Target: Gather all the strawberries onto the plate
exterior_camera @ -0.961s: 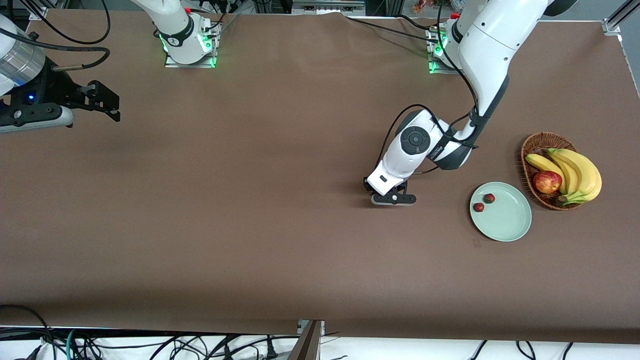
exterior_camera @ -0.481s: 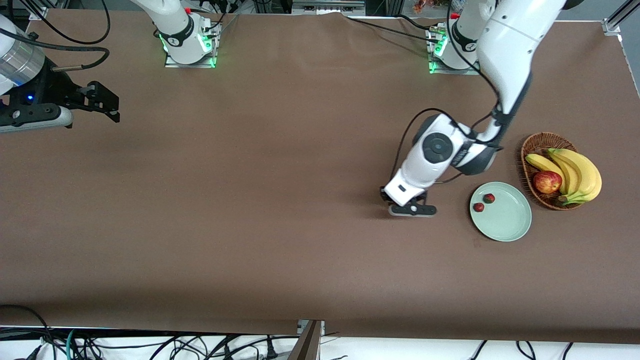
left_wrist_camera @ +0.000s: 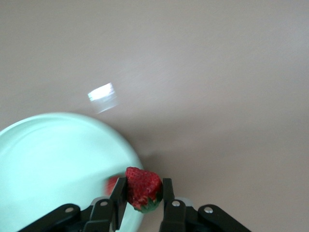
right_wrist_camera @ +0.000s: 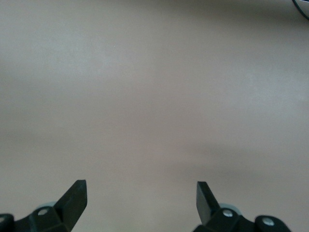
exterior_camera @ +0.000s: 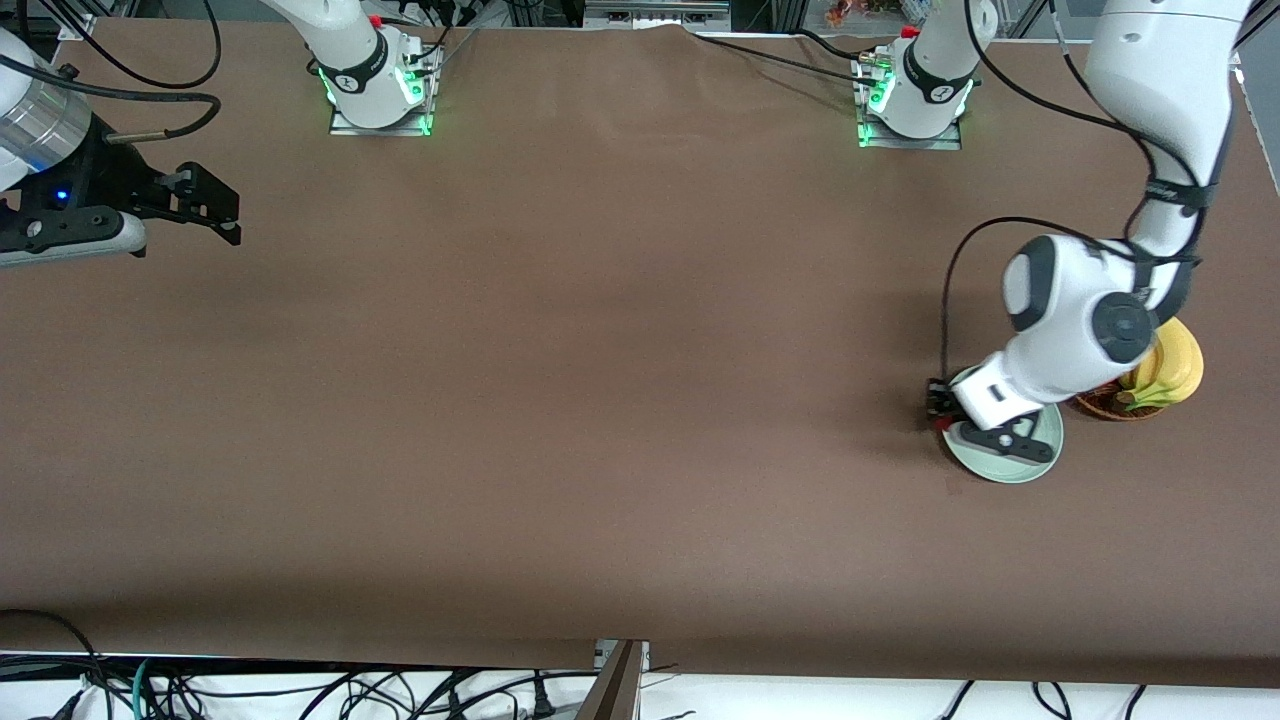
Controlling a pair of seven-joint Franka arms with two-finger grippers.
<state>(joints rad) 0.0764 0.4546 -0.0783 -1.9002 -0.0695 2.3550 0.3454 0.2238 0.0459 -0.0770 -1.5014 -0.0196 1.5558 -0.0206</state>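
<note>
Red strawberry point(left_wrist_camera: 143, 188) is pinched in the left gripper point(left_wrist_camera: 144, 195) over the plate point(exterior_camera: 1045, 445) rim at its 9 o'clock edge; another berry point(left_wrist_camera: 112, 183) lies blurred on the plate. Right gripper point(right_wrist_camera: 140, 198) waits, fingers spread, over bare table point(exterior_camera: 560, 350).

Robot lab, not home. Two white robot arms point(exterior_camera: 1100, 320) bolted to big brown surface point(exterior_camera: 560, 400), green lights glowing at bases point(exterior_camera: 380, 100). Lots of black cables point(exterior_camera: 200, 690) hanging at surface edge. Metal frame bars point(exterior_camera: 1230, 40) at corner. Camera on each wrist.
</note>
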